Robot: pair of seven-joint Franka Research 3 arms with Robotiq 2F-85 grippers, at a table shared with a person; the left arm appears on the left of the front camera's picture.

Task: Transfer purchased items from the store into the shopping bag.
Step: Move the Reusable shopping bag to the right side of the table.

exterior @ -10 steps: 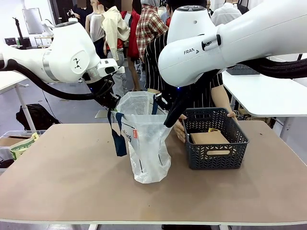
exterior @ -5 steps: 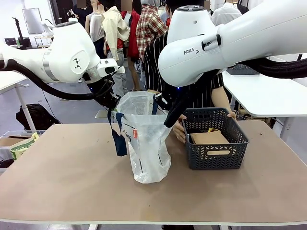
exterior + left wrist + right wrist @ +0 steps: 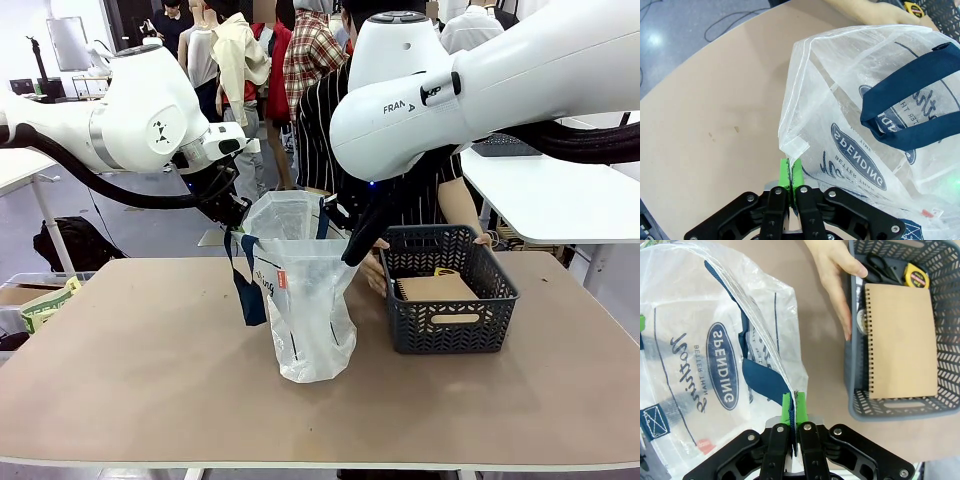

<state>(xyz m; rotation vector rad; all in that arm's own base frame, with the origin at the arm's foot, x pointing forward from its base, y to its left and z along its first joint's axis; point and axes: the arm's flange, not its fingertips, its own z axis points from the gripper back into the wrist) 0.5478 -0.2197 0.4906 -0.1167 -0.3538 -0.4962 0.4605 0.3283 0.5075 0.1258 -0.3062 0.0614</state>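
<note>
— What is seen on the tabletop (image 3: 130, 350)?

— A white plastic bag (image 3: 310, 320) with blue handles (image 3: 250, 295) is stood near the middle. A grey basket (image 3: 452, 325) is set just beside it, nearer the right edge.

— What is kept in the basket?

— A brown notebook (image 3: 899, 340) is laid flat in it. A yellow tape measure (image 3: 916, 276) and black scissors (image 3: 879, 266) are tucked in at one end.

— And the claws?

— The left claw (image 3: 791, 172) is pinched tight on one side of the bag's top edge. The right claw (image 3: 793, 407) is pinched tight on the other side. The bag's mouth is held wide between them.

— How are the arms held?

— Each is reached in from its own side and pointed down at the bag's top. A person's hand (image 3: 834, 277) is laid on the basket's wall next to the bag.
</note>
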